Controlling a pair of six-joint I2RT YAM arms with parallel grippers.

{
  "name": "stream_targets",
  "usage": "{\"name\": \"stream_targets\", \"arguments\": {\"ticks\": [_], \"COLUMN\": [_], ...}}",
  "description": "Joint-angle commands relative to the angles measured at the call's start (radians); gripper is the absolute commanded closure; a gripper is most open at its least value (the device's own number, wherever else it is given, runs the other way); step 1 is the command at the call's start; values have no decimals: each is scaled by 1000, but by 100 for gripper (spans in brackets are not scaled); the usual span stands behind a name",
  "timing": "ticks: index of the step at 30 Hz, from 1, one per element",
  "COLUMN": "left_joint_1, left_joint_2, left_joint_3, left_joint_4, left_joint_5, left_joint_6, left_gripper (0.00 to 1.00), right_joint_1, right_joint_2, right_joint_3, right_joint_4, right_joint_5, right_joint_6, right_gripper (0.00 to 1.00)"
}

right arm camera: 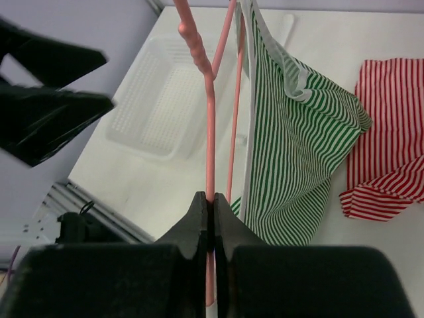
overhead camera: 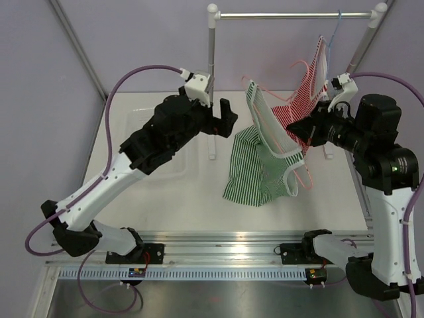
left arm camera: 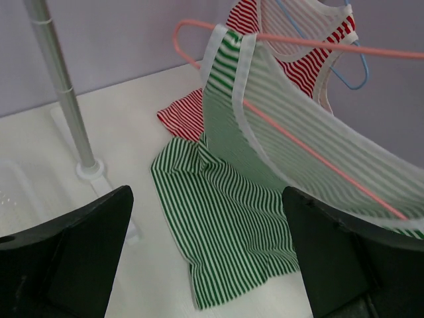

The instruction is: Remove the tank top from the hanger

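Tank top hangs beside right claw gripping hanger.

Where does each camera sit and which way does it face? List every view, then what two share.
Top external: above and behind the bases, looking down on the table and rail; left arm and right arm show.
Left wrist: on the left arm, facing the green tank top; open left gripper frames it.
Right wrist: on the right arm, looking along the pink hanger; right gripper shut on it.
Shared: both wrist views show the green tank top, pink hanger and red tank top.
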Motion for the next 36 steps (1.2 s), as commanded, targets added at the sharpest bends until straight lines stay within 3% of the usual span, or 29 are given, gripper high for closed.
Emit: {"name": "stream_targets", "arguments": {"ticks": [1, 4, 11, 14, 15, 21, 22, 24, 25, 30, 36], "left_joint_1": [-44, -81, -94, -94, -94, -94, -94, -94, -92, -62, 87], "left_joint_2": [73, 119, 191, 194, 194, 202, 199, 191, 189, 177, 146], "left_joint_3": [75, 88, 97, 77, 77, 74, 69, 65, 59, 60, 48], "left_joint_4": [154, 203, 243, 272, 275, 268, 263, 260, 257, 208, 104], "left_joint_5": [-54, -51, -160, -174, -174, -229, -244, -255, -270, -302, -281], "left_joint_6": [122, 173, 216, 239, 245, 242, 242, 241, 238, 173, 15], "left_gripper": [1, 2, 16, 29, 43, 72, 83, 89, 97, 100, 100], "right_joint_1": [7, 7, 7, 7, 7, 6, 6, 7, 7, 6, 7], "right_joint_2": [-93, -139, -205, -216, -216, -205, -204, -202, -198, -185, -224], "right_joint_3": [-45, -59, -81, -94, -97, -120, -131, -148, -162, -217, -249], "right_joint_4": [26, 0, 23, 24, 26, 21, 24, 35, 38, 64, 81], "right_joint_5": [-134, -182, -277, -295, -295, -260, -252, -240, -231, -301, -361], "right_joint_6": [31, 20, 42, 42, 40, 12, 11, 9, 9, 2, -34], "right_gripper": [100, 100, 100, 100, 100, 100, 100, 100, 100, 100, 100]}}
